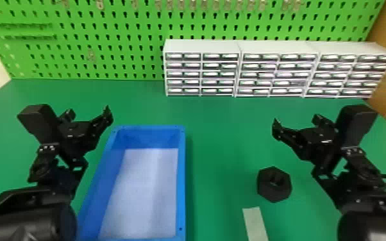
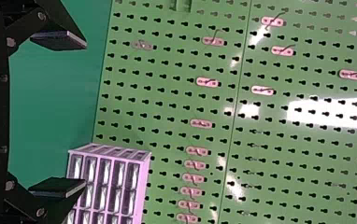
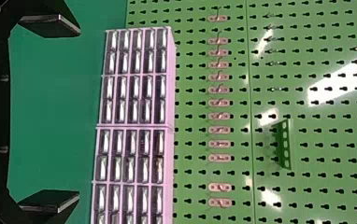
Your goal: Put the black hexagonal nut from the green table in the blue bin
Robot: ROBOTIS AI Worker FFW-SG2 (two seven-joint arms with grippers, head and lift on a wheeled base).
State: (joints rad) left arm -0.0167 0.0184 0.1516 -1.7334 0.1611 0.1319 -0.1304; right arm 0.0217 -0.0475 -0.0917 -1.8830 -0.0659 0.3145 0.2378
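Note:
The black hexagonal nut [image 1: 274, 184] lies on the green table [image 1: 221, 128], right of the blue bin [image 1: 181, 179], its hole facing up. My right gripper [image 1: 295, 123] is open above the table, beyond the nut and to its right, touching nothing. My left gripper [image 1: 88, 115] is open by the bin's far left corner, holding nothing. In the left wrist view, the left gripper [image 2: 82, 114] has its fingers wide apart. Likewise, the right gripper [image 3: 79, 114] in the right wrist view has a wide gap between its fingers.
White drawer cabinets [image 1: 240, 70] stand along the table's back right, before a green pegboard [image 1: 105, 48]. A pale strip [image 1: 255, 224] lies on the table near the front, just nearer than the nut. A white sheet [image 1: 144, 192] covers the bin's floor.

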